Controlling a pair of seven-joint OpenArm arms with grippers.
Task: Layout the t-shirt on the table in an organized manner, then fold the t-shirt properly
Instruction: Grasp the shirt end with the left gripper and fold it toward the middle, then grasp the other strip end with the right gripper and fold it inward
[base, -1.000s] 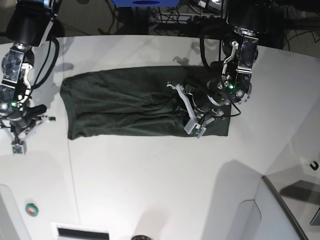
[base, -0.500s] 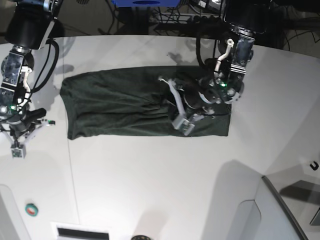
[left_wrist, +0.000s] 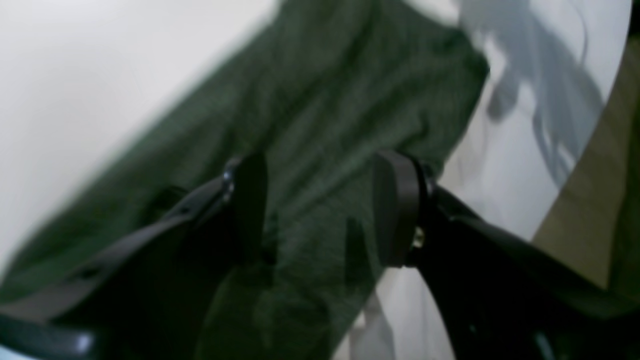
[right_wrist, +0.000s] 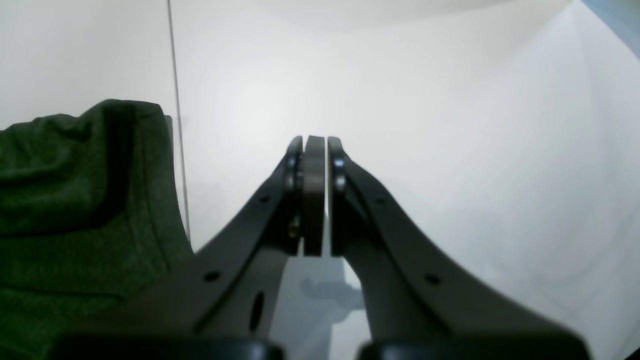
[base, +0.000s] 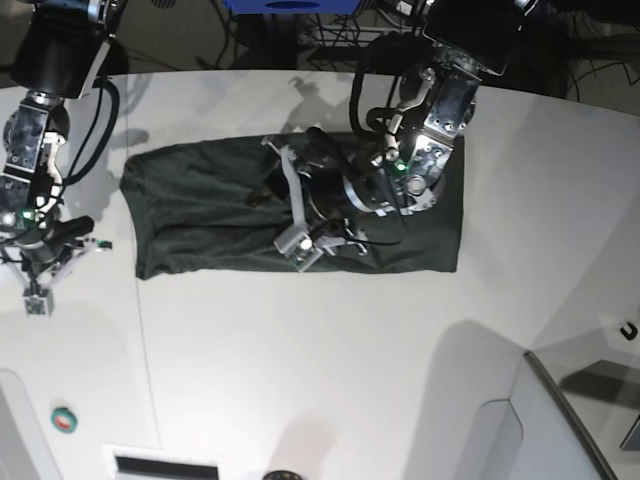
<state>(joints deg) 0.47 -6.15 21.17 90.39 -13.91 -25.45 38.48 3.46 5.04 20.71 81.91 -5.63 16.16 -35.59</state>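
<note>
The dark green t-shirt (base: 200, 215) lies as a long folded band across the white table (base: 330, 360). My left gripper (base: 290, 203) hovers over the middle of the band, jaws open, nothing held. In the left wrist view the left gripper (left_wrist: 320, 210) has its two black pads spread, with the t-shirt (left_wrist: 325, 100) under and between them, blurred. My right gripper (base: 35, 292) is shut and empty over bare table left of the shirt. The right wrist view shows the right gripper (right_wrist: 312, 195) with pads pressed together and a t-shirt (right_wrist: 60, 200) corner at the left.
A thin dark seam (right_wrist: 177, 125) crosses the table beside the shirt's left end. A small green round button (base: 63, 420) and a white slotted box (base: 160, 464) sit at the front left. A grey panel (base: 560, 420) rises at the front right, with a small black hook (base: 628, 331) beside it.
My left gripper opened and slid left along the shirt, from its right end to its middle. The right arm barely shifted.
</note>
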